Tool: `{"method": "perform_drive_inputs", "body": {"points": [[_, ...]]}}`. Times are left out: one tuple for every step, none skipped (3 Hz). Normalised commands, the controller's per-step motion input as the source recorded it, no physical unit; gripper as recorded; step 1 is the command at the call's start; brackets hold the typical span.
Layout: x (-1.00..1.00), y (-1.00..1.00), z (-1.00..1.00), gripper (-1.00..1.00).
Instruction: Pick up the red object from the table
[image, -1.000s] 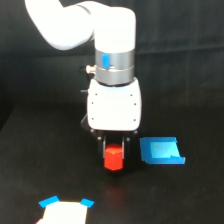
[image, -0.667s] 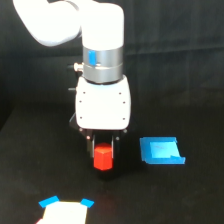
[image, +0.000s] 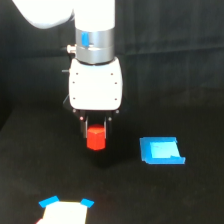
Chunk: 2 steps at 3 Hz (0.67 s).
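The red object (image: 96, 138) is a small red-orange faceted block held between my gripper's (image: 96, 136) black fingers. It hangs clear above the black table (image: 125, 195), with a faint reddish glow on the surface beneath it. The gripper is shut on the block, under the white wrist body, at the centre-left of the exterior view. The fingers cover the upper part of the block.
A flat bright blue rectangular piece (image: 161, 151) lies on the table to the exterior view's right of the gripper. A white piece with blue corners (image: 65, 209) sits at the bottom edge, to the left. A black backdrop stands behind.
The arm has moved toward the exterior view's left and upward, carrying the red object with it. The blue piece and the white piece have not moved.
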Motion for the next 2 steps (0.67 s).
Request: {"method": "perform_drive_inputs", "body": {"points": [[-0.49,-1.0,1.0,-0.35],[0.06,-0.56,1.0,-0.55]]}}
